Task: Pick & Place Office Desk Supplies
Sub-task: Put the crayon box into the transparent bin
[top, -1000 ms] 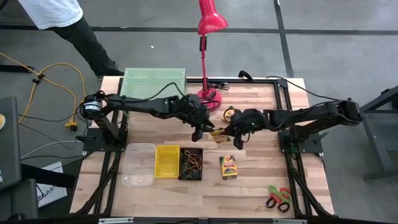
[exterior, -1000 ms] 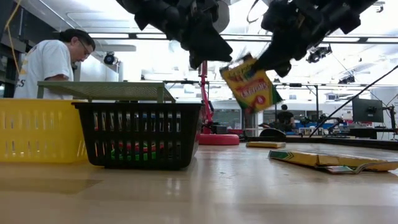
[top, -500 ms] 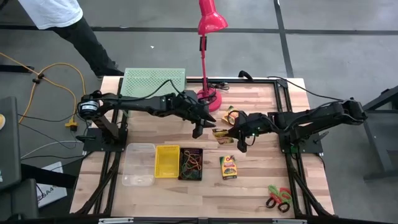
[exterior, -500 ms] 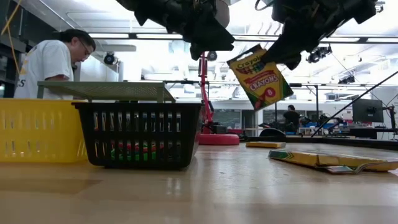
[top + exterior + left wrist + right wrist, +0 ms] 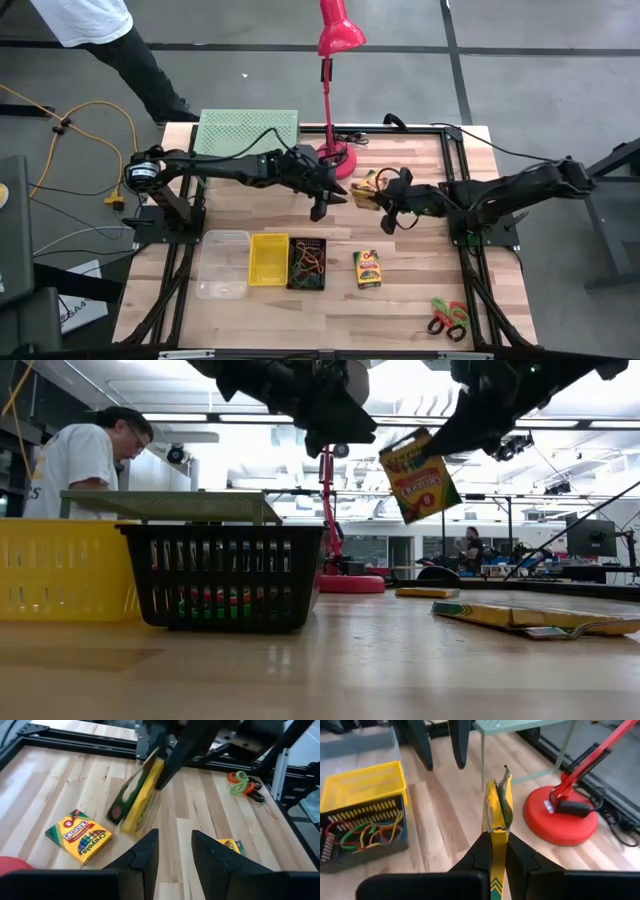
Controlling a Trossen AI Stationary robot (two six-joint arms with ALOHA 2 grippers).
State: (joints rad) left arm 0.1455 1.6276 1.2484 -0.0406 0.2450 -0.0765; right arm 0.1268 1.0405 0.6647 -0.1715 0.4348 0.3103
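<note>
wooden bench (image 5: 250, 215), framed in black rail, carrying everything. along its back edge: light-green perforated rack (image 5: 247, 131) at the back left corner, red desk lamp (image 5: 336, 60) rooted near the middle of that edge.

over the middle of the bench, two dark arms meeting nose to nose. left gripper (image 5: 322, 203) hovering just off the lamp base, fingers (image 5: 142, 857) part open, nothing between them. right gripper (image 5: 385, 200) close beside it, fingers (image 5: 485, 851) pressed onto the edge of a yellow crayon box (image 5: 419, 475), box hanging tilted in the air, well clear of the wood.

toward the front edge, in a row from the left: clear bin (image 5: 223, 264), yellow bin (image 5: 268, 258), black-mesh bin (image 5: 307, 263) holding coloured loops (image 5: 360, 831). second crayon box (image 5: 367, 268) flat on the bench just right of the mesh bin; third crayon box (image 5: 78, 834) flat near the lamp base. scissors (image 5: 448, 318) near the front right corner.

changed within the last second: held box carried back and rightward, away from the bins, and swung from a steep tilt to a more upright hang; left gripper drawn slightly back, kept part open throughout. probably a handover or repositioning in hand rather than a drop, with the box not yet over any bin. placing still ahead.
</note>
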